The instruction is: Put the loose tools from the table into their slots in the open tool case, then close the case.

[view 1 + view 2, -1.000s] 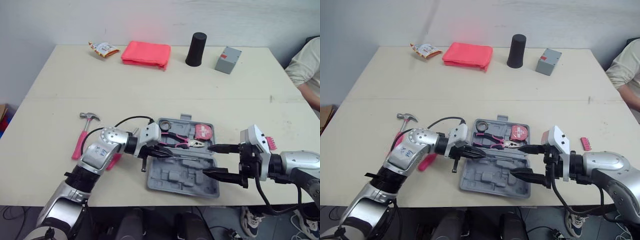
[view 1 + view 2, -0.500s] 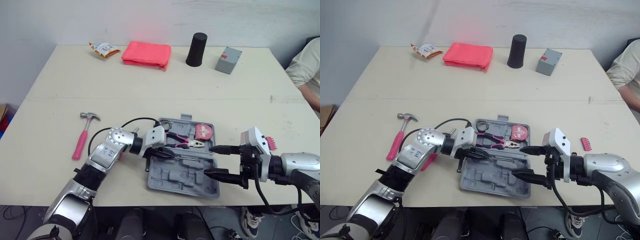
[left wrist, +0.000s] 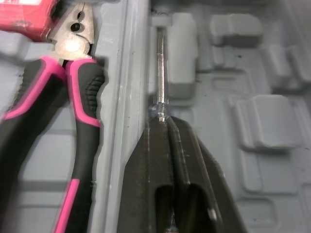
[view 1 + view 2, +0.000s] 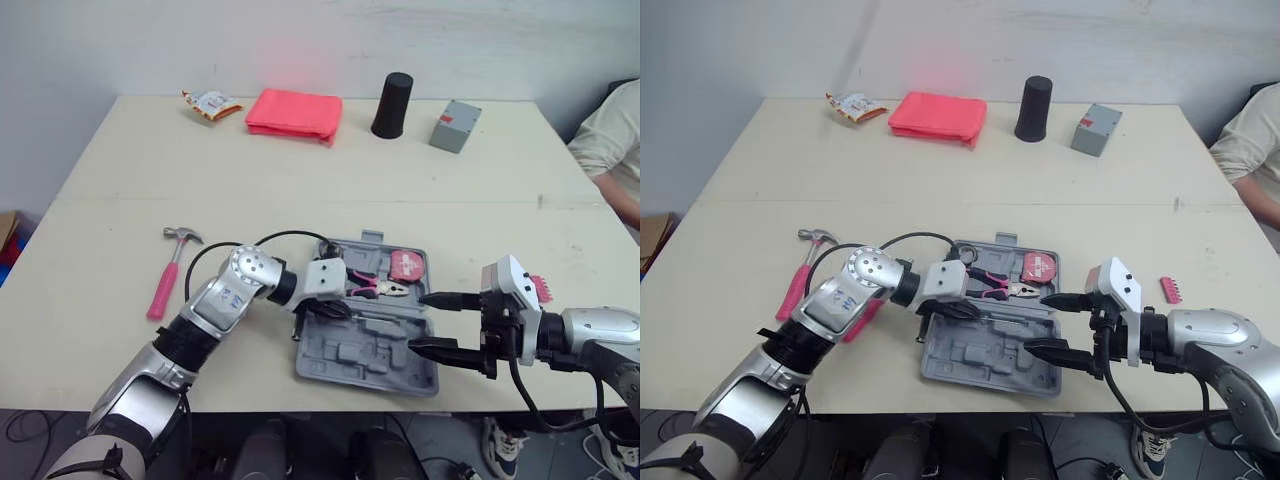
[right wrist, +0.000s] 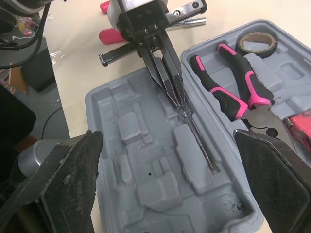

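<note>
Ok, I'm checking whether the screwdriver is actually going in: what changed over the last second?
The left end effector, shut on the screwdriver, moved rightward over the tool case. The shaft now lies along a slot in the case's nearer half. The left arm swung off the hammer. The right end effector stayed open at the case's right edge. The hammer and the pliers did not move.

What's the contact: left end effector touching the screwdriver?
Touching. The left wrist view shows the left end effector clamped on the screwdriver at its near end, no gap.
</note>
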